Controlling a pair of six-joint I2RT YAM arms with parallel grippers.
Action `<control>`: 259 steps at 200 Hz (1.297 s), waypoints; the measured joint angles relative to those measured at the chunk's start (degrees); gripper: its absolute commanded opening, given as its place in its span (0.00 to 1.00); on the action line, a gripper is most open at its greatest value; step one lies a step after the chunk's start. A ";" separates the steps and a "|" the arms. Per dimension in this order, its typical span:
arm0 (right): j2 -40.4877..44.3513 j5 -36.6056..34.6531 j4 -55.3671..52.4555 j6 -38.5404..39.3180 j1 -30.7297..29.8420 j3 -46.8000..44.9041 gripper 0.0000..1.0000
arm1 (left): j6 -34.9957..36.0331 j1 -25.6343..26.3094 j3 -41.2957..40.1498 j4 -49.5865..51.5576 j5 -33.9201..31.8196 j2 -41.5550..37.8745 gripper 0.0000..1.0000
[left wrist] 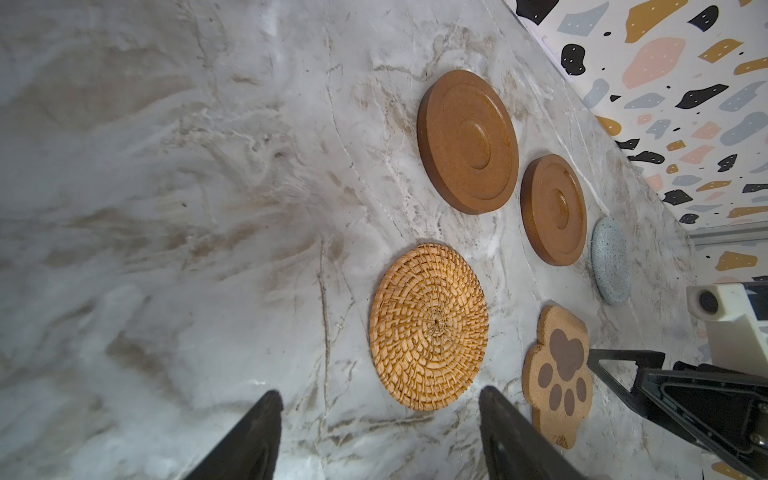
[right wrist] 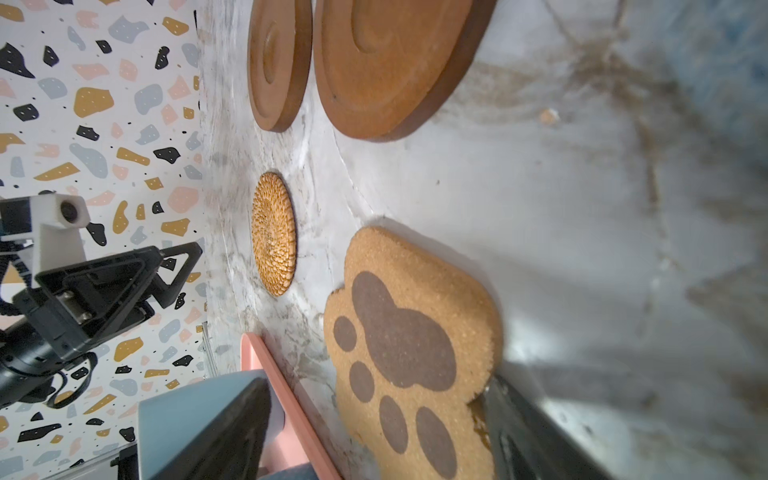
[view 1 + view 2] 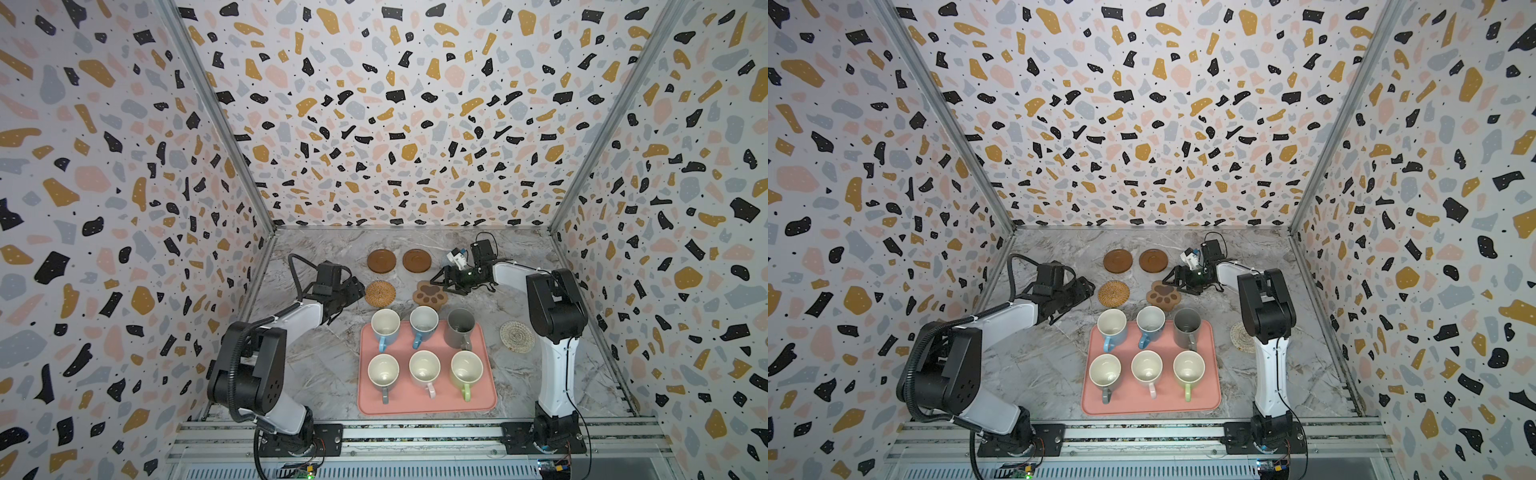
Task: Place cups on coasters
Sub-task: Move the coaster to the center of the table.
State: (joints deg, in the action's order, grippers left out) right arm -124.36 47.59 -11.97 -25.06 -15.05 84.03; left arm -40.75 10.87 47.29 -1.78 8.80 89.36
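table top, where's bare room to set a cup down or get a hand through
Free: marble between the pink tray and the left arm; a narrower strip between tray and right arm, nearer than the whitish coaster. Crowded: rattan coaster and paw coaster close behind the tray.

Soft, even light fills both top views, whose walls point(image 3: 395, 104) bow at the edges, while the right wrist view blurs close up and pale glare streaks the marble desk point(image 2: 540, 249).

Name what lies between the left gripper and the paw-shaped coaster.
The woven rattan coaster, lying flat; both top views show it.
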 measured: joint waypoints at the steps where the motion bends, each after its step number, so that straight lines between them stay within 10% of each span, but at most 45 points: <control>1: -0.04 0.02 0.00 0.00 -0.02 0.07 0.84 | 0.00 0.00 0.00 -0.02 -0.02 0.00 0.76; 169: -4.92 -3.58 -5.35 1.11 -0.83 10.86 0.84 | 0.02 -0.42 -0.02 0.07 -0.02 -1.05 0.76; 259: 4.96 -3.96 -13.64 10.16 2.21 -0.81 0.84 | 0.00 -0.70 -0.81 -0.07 0.22 -1.36 0.76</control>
State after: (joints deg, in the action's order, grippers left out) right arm -119.39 43.64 -25.61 -14.90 -12.84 83.22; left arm -40.75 10.17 46.48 -1.85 9.02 88.01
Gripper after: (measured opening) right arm 0.843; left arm 0.759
